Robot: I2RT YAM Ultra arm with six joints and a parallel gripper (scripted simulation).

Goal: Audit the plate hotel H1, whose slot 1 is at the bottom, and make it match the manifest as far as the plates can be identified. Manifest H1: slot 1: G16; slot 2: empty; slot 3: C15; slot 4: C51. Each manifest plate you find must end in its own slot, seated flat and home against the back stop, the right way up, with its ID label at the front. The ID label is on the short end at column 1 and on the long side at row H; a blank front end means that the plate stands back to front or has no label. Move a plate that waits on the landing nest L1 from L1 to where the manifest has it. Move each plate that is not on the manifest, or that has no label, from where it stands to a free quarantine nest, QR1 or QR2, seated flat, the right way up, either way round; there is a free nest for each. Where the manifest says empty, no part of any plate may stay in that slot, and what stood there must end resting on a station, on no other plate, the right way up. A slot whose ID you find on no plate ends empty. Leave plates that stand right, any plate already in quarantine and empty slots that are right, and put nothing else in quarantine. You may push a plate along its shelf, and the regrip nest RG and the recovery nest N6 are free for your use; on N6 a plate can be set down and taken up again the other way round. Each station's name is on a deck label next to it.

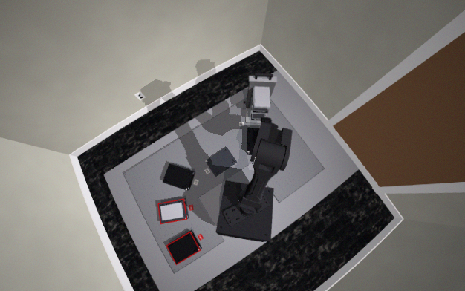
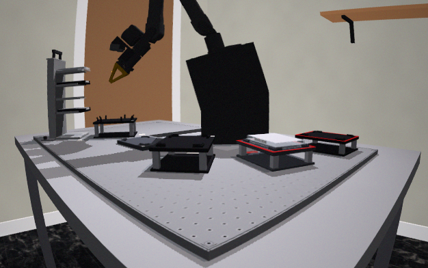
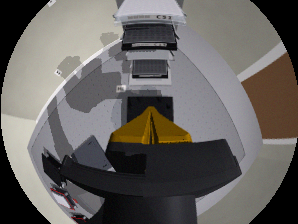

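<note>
The plate hotel H1 (image 2: 55,99) (image 1: 263,79) stands at the deck's far left corner. A pale plate (image 2: 74,68) (image 1: 261,97) (image 3: 149,11) lies in its top slot with a small label on the front end, too small to read surely beyond C5. A dark plate (image 2: 73,135) (image 3: 149,68) lies at the hotel's bottom level. Of the shelves between, the upper holds a dark plate and the lower looks empty. My gripper (image 2: 116,76) (image 3: 150,110) is shut and empty. It hangs in the air in front of the hotel at top-slot height, a little way off it.
The black landing nest (image 2: 114,120) (image 3: 148,104) beside the hotel is bare. One red-rimmed quarantine nest (image 2: 273,150) (image 1: 160,221) holds a white plate (image 2: 275,138) (image 1: 171,211); the other (image 2: 326,137) (image 1: 183,246) is bare. A black nest (image 2: 182,143) (image 1: 178,176) and a flat grey pad (image 2: 135,141) (image 1: 221,160) stand mid-deck.
</note>
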